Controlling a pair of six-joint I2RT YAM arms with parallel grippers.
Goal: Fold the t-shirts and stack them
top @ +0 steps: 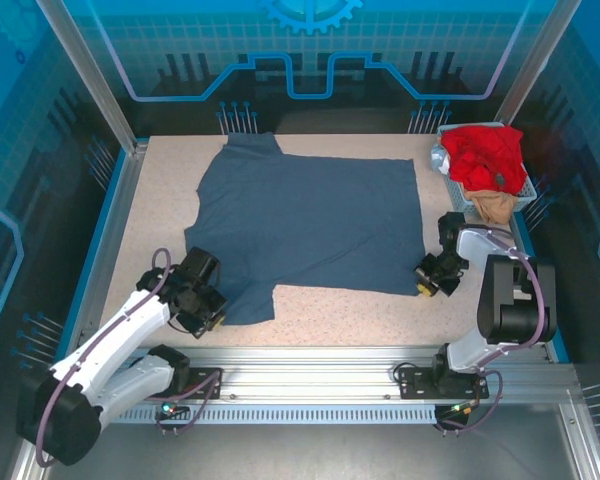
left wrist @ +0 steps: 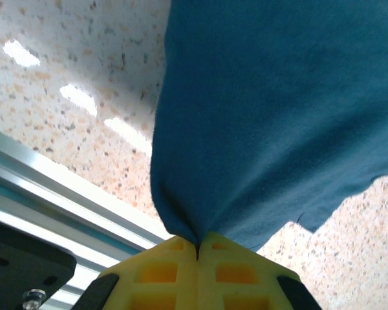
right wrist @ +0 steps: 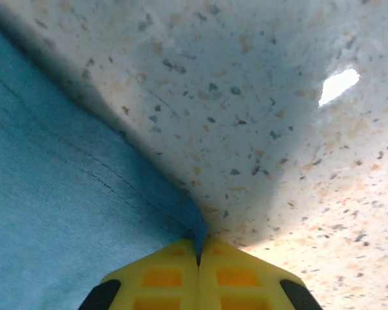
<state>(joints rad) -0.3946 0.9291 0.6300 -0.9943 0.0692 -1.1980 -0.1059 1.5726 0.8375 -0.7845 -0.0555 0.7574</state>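
Note:
A large slate-blue t-shirt [top: 310, 220] lies spread flat across the middle of the table. My left gripper [top: 215, 318] is shut on its near left corner; in the left wrist view the blue cloth [left wrist: 271, 116] is pinched between the yellow fingers [left wrist: 161, 271] and lifts slightly off the table. My right gripper [top: 426, 283] is shut on the near right corner, where the hem [right wrist: 84, 194] runs into the closed yellow fingers [right wrist: 239, 274]. A red t-shirt [top: 485, 152] is heaped in the basket at the back right, with a tan t-shirt [top: 490, 205] under it.
The small grey wire basket [top: 525, 192] stands at the table's back right corner. A metal rail [top: 320, 362] runs along the near edge, also close behind the left gripper as a rail [left wrist: 58, 187]. Speckled tabletop [top: 350, 315] shows between the two grippers.

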